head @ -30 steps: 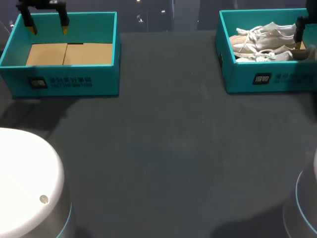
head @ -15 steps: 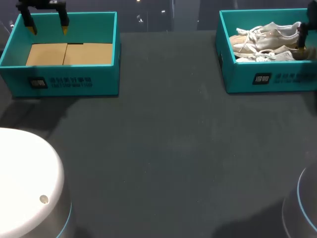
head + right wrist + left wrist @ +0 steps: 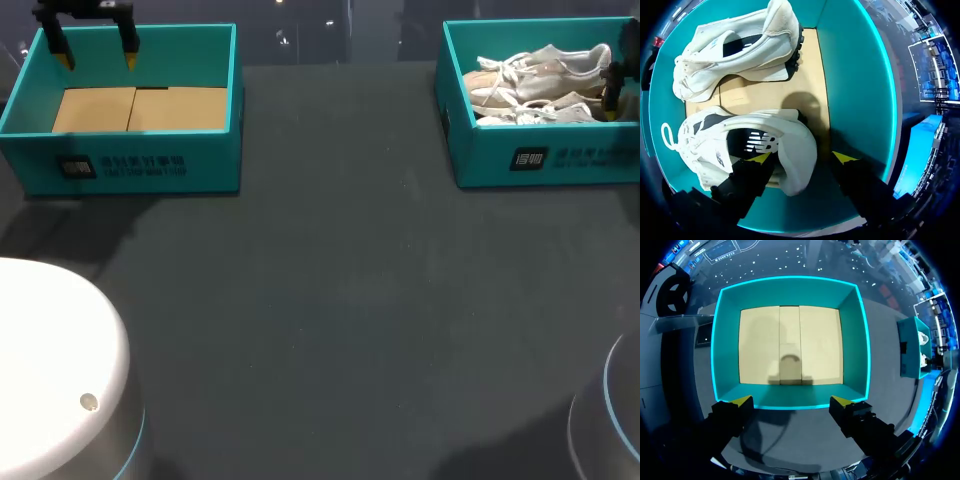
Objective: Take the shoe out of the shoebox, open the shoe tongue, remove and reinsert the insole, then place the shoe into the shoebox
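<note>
Right gripper [image 3: 802, 159] astride shoe [image 3: 790, 132] heel

In the head view the right shoebox [image 3: 490, 165] runs off the side, so its far end is cut off. The right arm's fingers [image 3: 611, 85] barely peek in there. In the right wrist view one finger covers part of the near shoe [image 3: 765, 135].

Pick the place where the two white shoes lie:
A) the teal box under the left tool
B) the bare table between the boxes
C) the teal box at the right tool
C: both white shoes lie inside the right shoebox, under the right tool; the left shoebox shows only its cardboard floor.
</note>
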